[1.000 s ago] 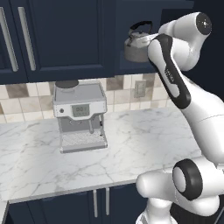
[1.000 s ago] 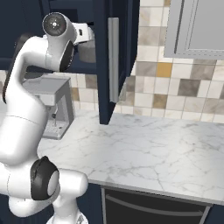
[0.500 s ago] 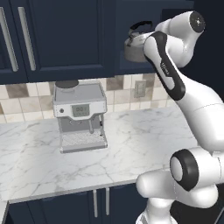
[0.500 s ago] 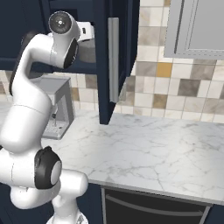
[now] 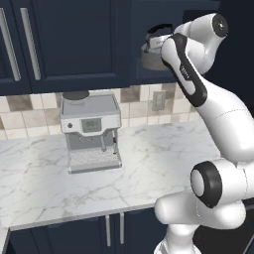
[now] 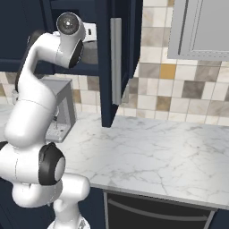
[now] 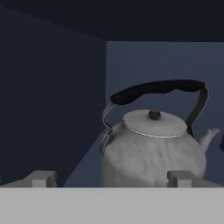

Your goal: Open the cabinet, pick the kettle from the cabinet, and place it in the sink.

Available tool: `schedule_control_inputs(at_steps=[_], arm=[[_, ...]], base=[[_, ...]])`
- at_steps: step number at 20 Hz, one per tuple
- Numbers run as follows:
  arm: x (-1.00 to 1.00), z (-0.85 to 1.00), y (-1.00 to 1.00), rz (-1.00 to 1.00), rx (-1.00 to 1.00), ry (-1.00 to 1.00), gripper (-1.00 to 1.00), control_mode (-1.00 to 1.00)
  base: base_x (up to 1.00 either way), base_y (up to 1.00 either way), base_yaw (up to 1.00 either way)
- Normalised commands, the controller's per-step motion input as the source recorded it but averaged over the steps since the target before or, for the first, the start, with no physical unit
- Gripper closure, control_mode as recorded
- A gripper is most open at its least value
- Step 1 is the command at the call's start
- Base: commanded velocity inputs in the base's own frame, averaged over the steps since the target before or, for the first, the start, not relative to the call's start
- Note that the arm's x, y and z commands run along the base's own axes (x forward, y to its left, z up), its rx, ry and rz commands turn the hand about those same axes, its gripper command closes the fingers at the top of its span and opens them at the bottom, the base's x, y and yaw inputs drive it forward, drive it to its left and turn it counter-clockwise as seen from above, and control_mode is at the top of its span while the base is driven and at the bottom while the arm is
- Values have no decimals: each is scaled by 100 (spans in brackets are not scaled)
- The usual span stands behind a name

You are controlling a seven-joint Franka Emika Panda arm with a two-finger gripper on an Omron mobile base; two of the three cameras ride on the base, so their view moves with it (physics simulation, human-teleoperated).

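The cabinet door is swung open, and the kettle sits inside on the shelf, upright, lid on, black handle arched over the top, spout off to the right in the hand view. The gripper is right in front of it with its fingers spread wide, holding nothing. Down on the marble counter there's a coffee machine against the tiled wall.

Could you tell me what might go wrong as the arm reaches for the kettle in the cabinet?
The gripper is open and low against the kettle, so closing here might pinch the round body and slip, not catch the black handle. The open cabinet door stands close beside the arm, so lifting out could clip it.
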Motion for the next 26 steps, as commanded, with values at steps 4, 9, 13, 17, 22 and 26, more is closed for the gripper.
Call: schedule_control_inputs(at_steps=[4, 9, 13, 17, 22, 26], arm=[[24, 0, 1, 0, 3, -2, -100, -100], [25, 0, 2, 0, 0, -4, -100, -100], [28, 0, 0, 0, 0, 0, -100, -100], [21, 0, 4, 0, 0, 0, -100, -100], [19, 0, 9, 0, 0, 0, -100, -100], [17, 0, 6, 0, 0, 0, -100, -100]], base=[[0, 0, 0], [0, 0, 0], [0, 0, 0], [0, 0, 0], [0, 0, 0], [0, 0, 0]])
